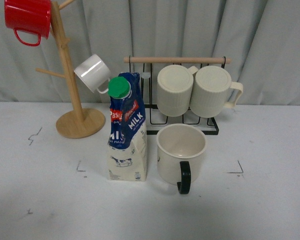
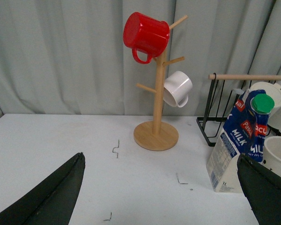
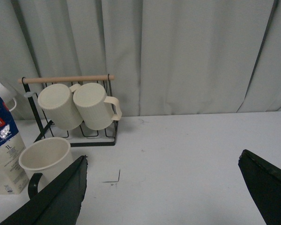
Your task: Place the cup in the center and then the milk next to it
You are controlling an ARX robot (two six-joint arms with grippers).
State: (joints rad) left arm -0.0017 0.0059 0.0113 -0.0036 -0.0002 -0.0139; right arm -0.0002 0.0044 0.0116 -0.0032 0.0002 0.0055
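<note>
1. You're looking at the cup [image 1: 181, 152] standing upright near table [image 1: 270, 200] center, black handle pointing toward the robot; the milk [image 1: 127, 132] is standing just beside it on its left, a narrow gap between, not touching.
2. Cup's prob ceramic: stiff, heavy-ish, glazed so slippery, chips if knocked. If you're re-gripping, take the rim wall or pinch across the handle.
3. Milk carton's cardboard: walls giving under squeeze, maybe heavy if full, top-heavy w/ the green cap. Grip the cream lower body, flat faces, mid-height.
4. Left gripper [image 2: 161, 197] is sitting wide open, holding nothing; milk's ahead toward its right finger [image 2: 267, 194], well apart.
5. Right gripper [image 3: 164, 194] is likewise spread wide, empty; cup's sitting ahead by its left finger [image 3: 61, 197], near but w/ no contact showing.
6. Judging by layout, both placements look done.
</note>
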